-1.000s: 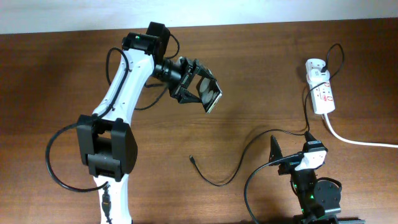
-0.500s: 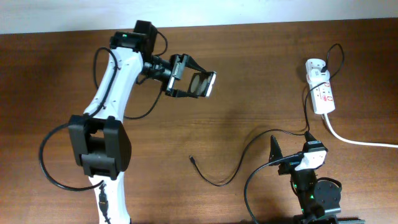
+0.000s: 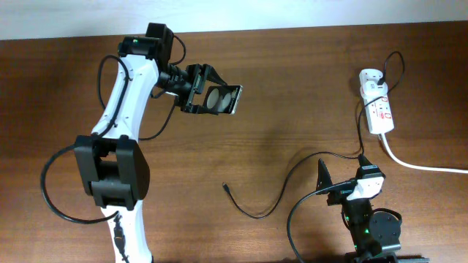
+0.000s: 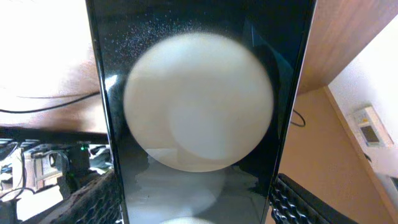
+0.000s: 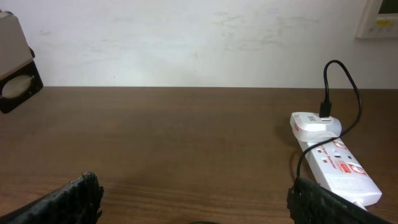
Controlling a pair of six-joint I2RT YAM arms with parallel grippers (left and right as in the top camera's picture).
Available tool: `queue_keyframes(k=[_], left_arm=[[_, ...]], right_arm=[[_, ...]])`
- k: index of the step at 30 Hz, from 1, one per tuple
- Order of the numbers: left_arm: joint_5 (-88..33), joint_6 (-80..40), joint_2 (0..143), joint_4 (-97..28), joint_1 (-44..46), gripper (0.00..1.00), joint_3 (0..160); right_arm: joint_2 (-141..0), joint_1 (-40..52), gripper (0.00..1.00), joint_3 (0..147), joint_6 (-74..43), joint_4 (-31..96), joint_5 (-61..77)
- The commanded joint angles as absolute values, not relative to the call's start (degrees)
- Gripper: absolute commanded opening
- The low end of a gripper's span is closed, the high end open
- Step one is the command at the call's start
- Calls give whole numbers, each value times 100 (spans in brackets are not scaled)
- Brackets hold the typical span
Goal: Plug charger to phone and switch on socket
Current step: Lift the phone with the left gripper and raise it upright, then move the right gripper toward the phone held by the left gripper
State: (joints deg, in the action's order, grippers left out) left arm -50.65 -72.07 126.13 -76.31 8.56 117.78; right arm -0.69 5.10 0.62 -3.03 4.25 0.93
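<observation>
- Phone [image 3: 225, 101] is up off the table, clamped by its sides in my left gripper [image 3: 212, 101], out toward the far edge, left of middle.
- On my left wrist view its glossy face fills the middle, one big round white reflection.
- Charger plug tip [image 3: 226, 187] lies loose on the wood toward the near edge, well apart from the phone.
- Socket [image 3: 379, 109] sits by the far right corner.
- My right gripper [image 5: 196, 199] hangs wide open, holding nothing, at the near edge.

Brown wooden table [image 3: 292, 88], white wall [image 5: 186, 37]
</observation>
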Motion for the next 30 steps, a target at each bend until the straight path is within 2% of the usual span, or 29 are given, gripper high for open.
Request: queue_keyframes(k=[1, 19, 21, 30], left_arm=[[-5122, -7262, 12562, -7649, 808, 21, 11931], [-5273, -7199, 12562, -7924, 808, 21, 11931], [-5275, -7199, 12562, -7922, 808, 21, 11931], [-5288, -7113, 12562, -7988, 808, 21, 11931]], right_arm=[[-36, 484, 99, 32, -340, 451, 43], [-36, 484, 99, 78, -344, 456, 290], [-51, 484, 99, 344, -342, 497, 561], [-1118, 484, 99, 2679, -342, 2165, 585]])
